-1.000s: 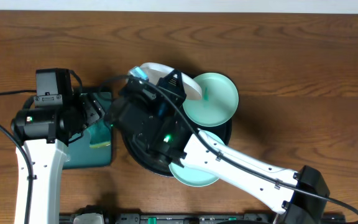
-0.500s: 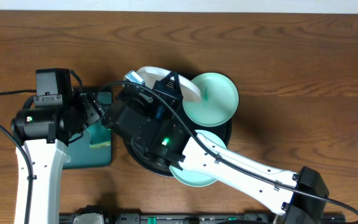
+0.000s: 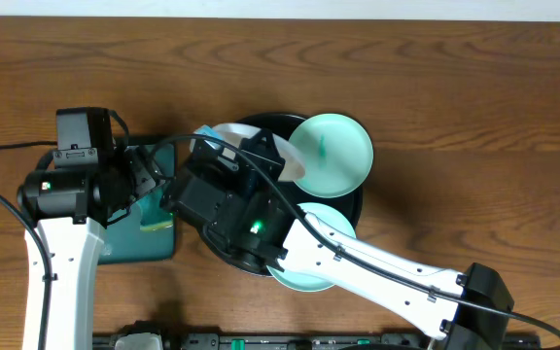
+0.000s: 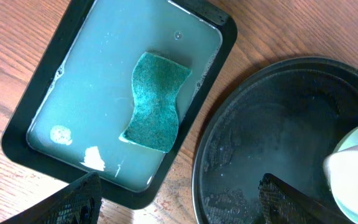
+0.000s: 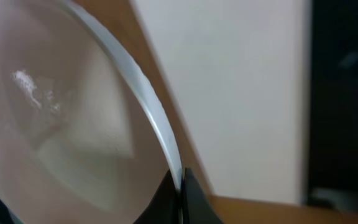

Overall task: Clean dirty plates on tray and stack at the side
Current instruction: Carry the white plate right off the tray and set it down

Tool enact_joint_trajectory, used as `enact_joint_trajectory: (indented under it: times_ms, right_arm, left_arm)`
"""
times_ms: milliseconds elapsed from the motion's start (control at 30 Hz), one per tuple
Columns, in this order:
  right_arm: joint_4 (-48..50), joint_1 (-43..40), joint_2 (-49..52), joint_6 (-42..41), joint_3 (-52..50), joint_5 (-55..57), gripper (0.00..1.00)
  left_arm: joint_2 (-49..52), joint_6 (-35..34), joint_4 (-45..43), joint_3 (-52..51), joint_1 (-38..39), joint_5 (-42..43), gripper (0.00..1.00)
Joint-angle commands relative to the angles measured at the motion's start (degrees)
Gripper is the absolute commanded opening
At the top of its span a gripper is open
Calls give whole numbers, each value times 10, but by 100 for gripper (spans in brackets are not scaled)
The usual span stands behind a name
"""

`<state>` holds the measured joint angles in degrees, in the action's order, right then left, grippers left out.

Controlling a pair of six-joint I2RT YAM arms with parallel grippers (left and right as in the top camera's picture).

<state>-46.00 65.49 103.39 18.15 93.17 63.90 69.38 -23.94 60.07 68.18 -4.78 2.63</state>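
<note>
Plates: white plate [image 5: 73,124], tilted in the air at eleven o'clock above the tray [image 4: 260,124], rim pinched by the right tool [image 5: 180,186]; mint plate [image 3: 336,156] at two, second mint plate [image 3: 299,279] at five. Left tool [image 4: 180,183] gapes open.

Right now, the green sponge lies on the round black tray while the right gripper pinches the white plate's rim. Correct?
No. The left wrist view shows the green sponge in the rectangular tray, not the round black tray. The right gripper pinches the white plate by its rim.
</note>
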Motion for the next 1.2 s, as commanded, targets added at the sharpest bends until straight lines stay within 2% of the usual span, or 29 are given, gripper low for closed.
enact_joint_trajectory:
  times_ms: [0,67,167,367,400,500,667,800,1000,1167]
  right_arm:
    - [-46,-35,-12,-159,7,-209,1]
    - [-65,-83,-6,-237,5,-314,1]
    - [-73,-156,-4,-305,5,-436,1]
    - [-48,-321,-7,-411,5,-665,1]
    - [-40,-385,-7,-424,5,-746,1]
    - [-23,-483,-7,-436,5,-828,1]
    - [-34,-636,-6,-472,5,-837,1]
    - [-71,-800,-3,-494,5,-832,1]
    - [-99,-903,20,-481,3,-790,1]
    - [-116,-935,57,-444,3,-757,1]
  left_arm:
    - [2,3,-1,3,0,-7,81]
    - [2,3,0,3,0,-7,81]
    - [2,4,3,3,0,-7,81]
    - [2,3,3,3,0,-7,81]
    - [2,3,4,3,0,-7,81]
    - [2,3,4,3,0,-7,81]
    - [2,3,3,3,0,-7,81]
    - [2,3,3,3,0,-7,81]
    - [2,3,3,3,0,-7,81]
    - [2,3,3,3,0,-7,81]
